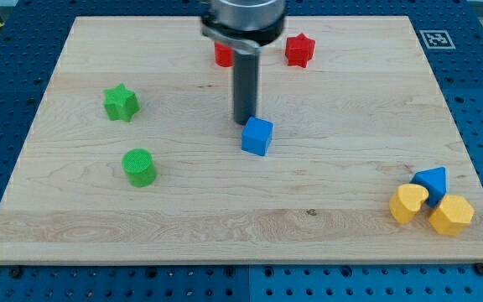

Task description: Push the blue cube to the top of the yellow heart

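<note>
Near the desk's middle, my rod stands upright, my tip touching the blue cube's upper-left edge; no claw shows.

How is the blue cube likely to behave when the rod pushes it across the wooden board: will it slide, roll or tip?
The blue cube rests on a flat face, so it will probably slide, not roll. It looks small and solid, so likely light and stiff. My tip sits at its upper-left corner; an off-centre push there may turn it. The wooden board looks smooth, so little drag is likely.
</note>
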Motion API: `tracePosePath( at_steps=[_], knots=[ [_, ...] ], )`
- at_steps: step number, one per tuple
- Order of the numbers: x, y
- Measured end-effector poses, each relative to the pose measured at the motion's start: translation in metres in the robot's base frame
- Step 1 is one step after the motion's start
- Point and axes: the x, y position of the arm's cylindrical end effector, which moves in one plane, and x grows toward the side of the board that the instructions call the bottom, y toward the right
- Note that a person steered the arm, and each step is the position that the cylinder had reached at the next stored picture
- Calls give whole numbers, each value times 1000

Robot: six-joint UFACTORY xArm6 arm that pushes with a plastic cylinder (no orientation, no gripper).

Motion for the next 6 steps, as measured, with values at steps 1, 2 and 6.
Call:
tracePosePath(
  at_steps=[1,2,6],
  knots=[
    [-2,-22],
    [-2,-45],
    [56,11]
  ],
)
